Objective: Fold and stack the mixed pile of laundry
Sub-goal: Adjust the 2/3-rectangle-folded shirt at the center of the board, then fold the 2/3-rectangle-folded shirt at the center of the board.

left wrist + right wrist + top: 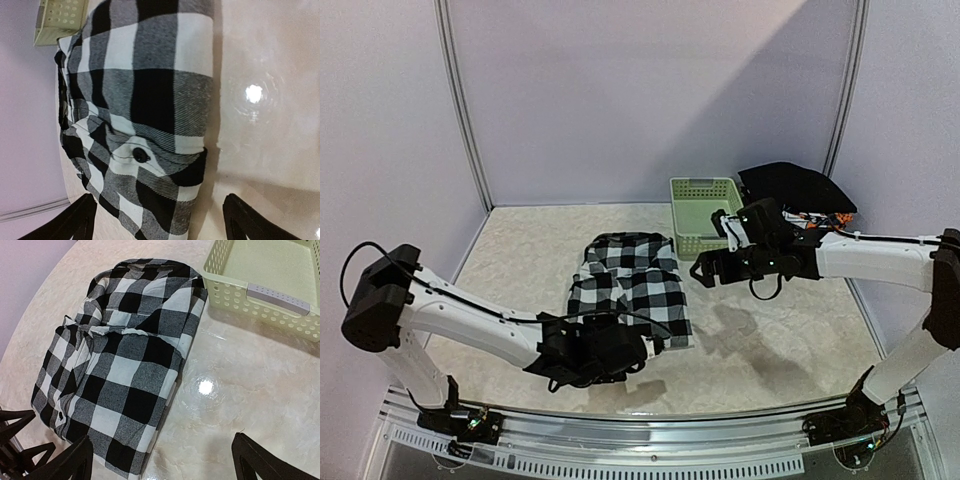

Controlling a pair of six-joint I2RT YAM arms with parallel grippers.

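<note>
The black-and-white checked shirt point(630, 288) lies folded into a long rectangle on the table's middle. My left gripper point(653, 347) is open and empty at the shirt's near end; in the left wrist view its fingers point(80, 220) stand either side of the buttoned cuff point(141, 155) without touching it. My right gripper point(704, 270) is open and empty, hovering just right of the shirt point(125, 370), above bare table. The large black cloth point(794, 184) lies heaped at the back right, with orange printed pieces point(823, 216) showing under its edge.
A pale green slotted basket point(704, 187) stands behind the shirt's right corner, close to my right gripper; it looks empty in the right wrist view point(260, 292). White walls enclose the table on three sides. My left gripper's fingers point(15, 437) show at that view's lower left.
</note>
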